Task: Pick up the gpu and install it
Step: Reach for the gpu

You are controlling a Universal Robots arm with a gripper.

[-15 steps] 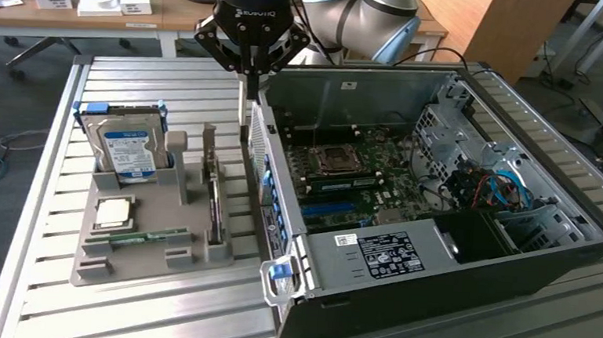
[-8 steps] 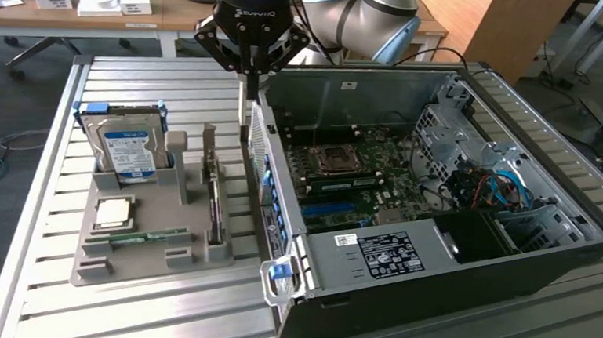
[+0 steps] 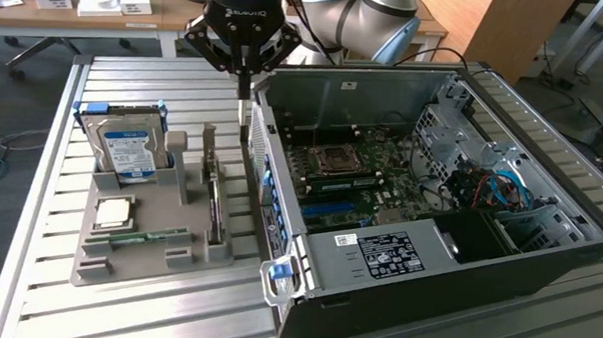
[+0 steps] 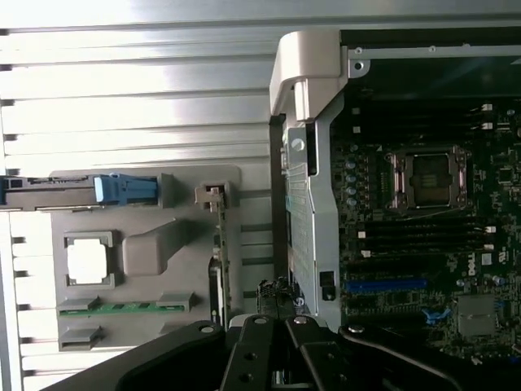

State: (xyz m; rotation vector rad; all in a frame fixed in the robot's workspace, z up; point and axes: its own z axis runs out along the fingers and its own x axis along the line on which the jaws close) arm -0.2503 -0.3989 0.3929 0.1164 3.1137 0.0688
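Pick-up step in hand: we find the gpu on edge in its tray beside the case. Claw near the case, fully shut, empty — in our judgement a grasp calls for opening it first.

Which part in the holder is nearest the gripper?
The gpu, on edge beside the computer case; hard drive, CPU and memory stick sit farther away.

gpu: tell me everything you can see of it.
The gpu is a thin dark card standing upright on its long edge, slotted into the grey holder, between the hard drive and the open PC case. The shut hand hangs over its far end; contact is unclear.
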